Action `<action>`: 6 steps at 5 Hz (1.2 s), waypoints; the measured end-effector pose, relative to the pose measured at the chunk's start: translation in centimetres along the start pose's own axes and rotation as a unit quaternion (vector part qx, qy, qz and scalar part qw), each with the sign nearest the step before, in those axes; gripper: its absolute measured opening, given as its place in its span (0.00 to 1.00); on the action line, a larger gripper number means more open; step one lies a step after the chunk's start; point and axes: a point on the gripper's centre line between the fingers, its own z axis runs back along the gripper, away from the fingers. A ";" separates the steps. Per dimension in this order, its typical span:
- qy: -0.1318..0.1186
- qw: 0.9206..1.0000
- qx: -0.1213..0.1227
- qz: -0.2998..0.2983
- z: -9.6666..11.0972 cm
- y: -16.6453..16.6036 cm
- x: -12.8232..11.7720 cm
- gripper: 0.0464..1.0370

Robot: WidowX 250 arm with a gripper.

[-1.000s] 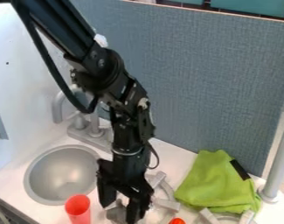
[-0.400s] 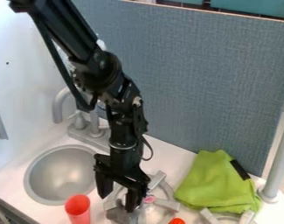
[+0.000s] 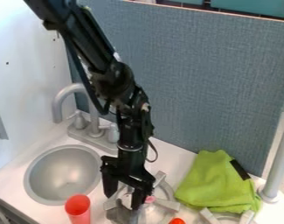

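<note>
The black gripper (image 3: 122, 200) hangs low over the left stove burner (image 3: 165, 204), to the right of the sink, its two fingers apart. Directly below it lies a grey object (image 3: 118, 213), partly covered by the fingers; whether they touch it I cannot tell. A small pink piece (image 3: 150, 199) shows just right of the right finger. An orange-red cup (image 3: 78, 209) stands left of the gripper, near the sink's lower edge. At the bottom edge, a small red-orange object (image 3: 176, 221) is cut off by the view.
The round grey sink (image 3: 62, 175) is at left, with a grey faucet (image 3: 63, 101) behind it. A green cloth (image 3: 217, 183) with a black strip lies at right, behind a second burner (image 3: 226, 218). A grey post (image 3: 279, 162) rises at the right edge, and a blue-grey panel (image 3: 196, 78) stands behind.
The gripper has risen a little from its lower position, uncovering more of the burner and the pink piece. The upper arm has swung right, showing more of the faucet.
</note>
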 end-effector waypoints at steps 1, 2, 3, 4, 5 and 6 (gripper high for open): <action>0.036 0.999 0.016 0.016 -2.1 0.3 1.6 0.96; 0.044 0.999 0.019 0.018 -2.8 0.4 3.3 0.91; 0.048 0.998 0.020 0.022 -3.1 0.4 3.6 0.69; 0.060 0.998 0.009 -0.008 -2.7 -0.4 1.7 0.60; 0.022 0.999 0.002 -0.040 -0.3 -2.1 1.2 0.60; -0.042 0.998 -0.013 -0.050 1.6 -4.9 1.0 0.60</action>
